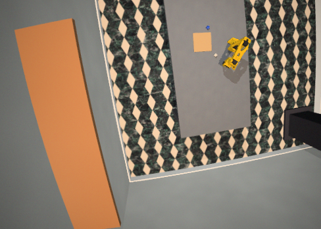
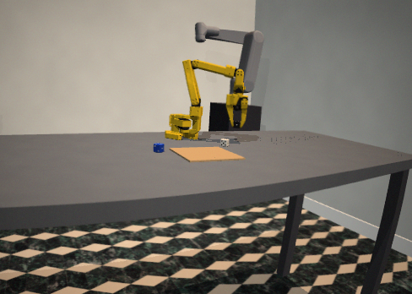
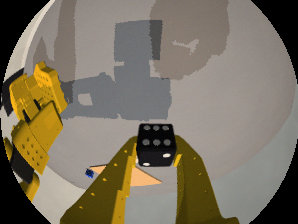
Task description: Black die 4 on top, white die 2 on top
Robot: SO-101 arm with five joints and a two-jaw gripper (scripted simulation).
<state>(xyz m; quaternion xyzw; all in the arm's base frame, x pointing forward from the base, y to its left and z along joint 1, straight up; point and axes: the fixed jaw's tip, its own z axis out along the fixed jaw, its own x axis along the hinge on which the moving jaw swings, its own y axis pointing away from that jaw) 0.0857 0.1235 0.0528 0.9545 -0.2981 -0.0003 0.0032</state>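
My gripper [image 2: 237, 125] [image 3: 156, 150] is shut on the black die [image 3: 156, 136] and holds it above the table, off to the side of the mat. In the wrist view one black die face shows two rows of three grey pips, and the face below it shows two white pips. The white die [image 1: 216, 55] [image 2: 224, 142] rests on the table just off the mat's corner; its top number is too small to read, and it does not show in the wrist view. The orange mat [image 1: 202, 42] [image 2: 207, 155] [image 3: 142, 177] lies flat with no die on it.
The blue die [image 1: 207, 27] [image 2: 159, 148] [image 3: 89, 173] rests on the grey table [image 1: 210, 97] [image 2: 105, 175] beside the mat. The yellow arm's base [image 2: 181, 126] stands near the table's edge. A grey arm [image 2: 252, 57] shows in the background of the exterior view.
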